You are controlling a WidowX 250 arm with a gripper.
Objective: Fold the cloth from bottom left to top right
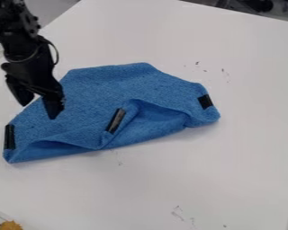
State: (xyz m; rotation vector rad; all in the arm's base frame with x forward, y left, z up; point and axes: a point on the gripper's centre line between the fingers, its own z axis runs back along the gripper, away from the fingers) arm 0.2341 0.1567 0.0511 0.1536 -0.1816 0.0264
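Marking the blue cloth's [98, 87] left corner, there's a black strip [10, 137], presumably to make that corner easy to track. Just right of it, the gripper [38, 111] hangs over the cloth's left side, jaws parted and holding nothing, probably leaving room to pinch fabric. The cloth lies left of centre on the white table [231, 170], its near edge rumpled. Mid-cloth, a second strip [115, 120] sits on a turned-up flap, likely a corner being folded inward. Over right, a third strip [205, 101] marks another corner. I can't make out any writing on the strips.
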